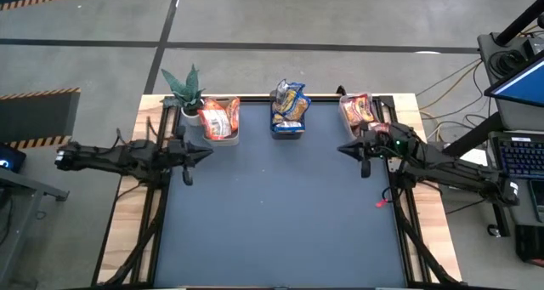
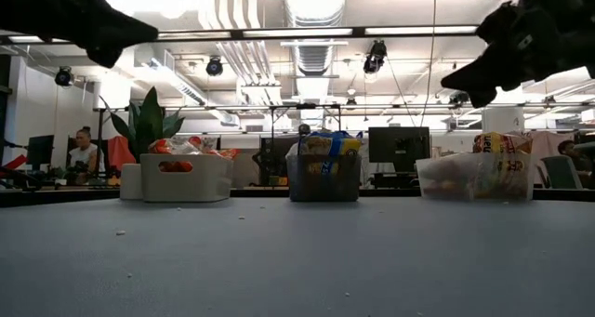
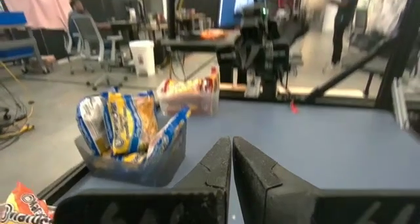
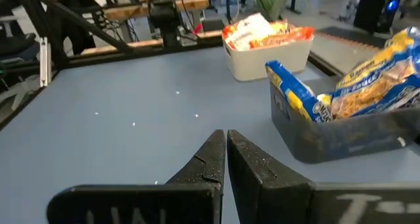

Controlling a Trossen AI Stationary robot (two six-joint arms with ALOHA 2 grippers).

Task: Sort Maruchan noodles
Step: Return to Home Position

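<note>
The noodle packets sit in three bins along the table's far edge. Orange-red packets fill the white bin at far left. Blue-yellow packets stand in the dark bin in the middle. Red-yellow packets lie in the clear bin at far right. My left gripper hovers above the table near the white bin, shut and holding nothing. My right gripper hovers near the clear bin, shut and holding nothing. In the left wrist view the shut fingertips point across the table.
A potted green plant stands left of the white bin at the far left corner. The blue-grey mat spreads open between the arms toward the near edge. Cables and a laptop lie off the table's right side.
</note>
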